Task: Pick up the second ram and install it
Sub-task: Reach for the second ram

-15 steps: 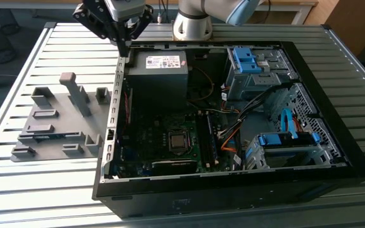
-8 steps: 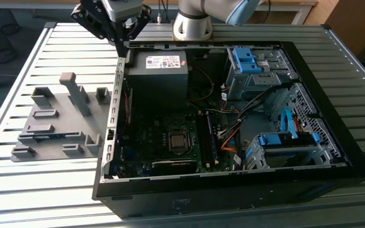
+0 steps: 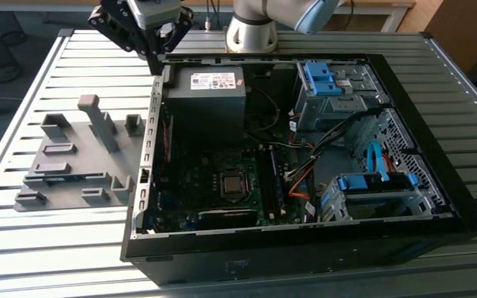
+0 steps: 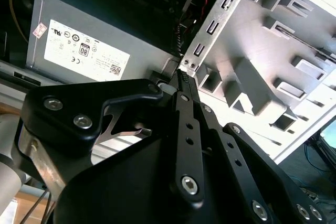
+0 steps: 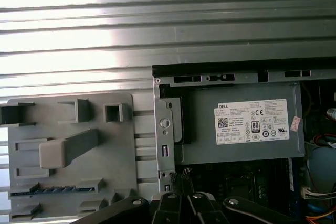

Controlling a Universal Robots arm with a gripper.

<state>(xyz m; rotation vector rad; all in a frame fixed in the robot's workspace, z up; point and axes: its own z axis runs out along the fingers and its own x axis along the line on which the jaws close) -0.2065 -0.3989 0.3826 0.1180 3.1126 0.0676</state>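
We see hand pinched narrow, gripping nothing, above computer case corner beside power supply. Second ram lies in grey fixture slot on tabletop, apart from hand.

Table: silver-grey, ribbed in long parallel slats.
Fixture plate: plain mid-grey throughout, blocks included; set toward the table's edge at the exterior view's left.
Second ram: seen as a blue strip in a fixture slot.
Computer case: black shell, bare silver frame.
Power supply: grey, with a white sticker printed in black.
Drive brackets: bright blue.
Cables: orange, with blue, red and black ones elsewhere.
Gripper: black, dotted with silver screws.
Arm: silver-grey, capped in pale blue.
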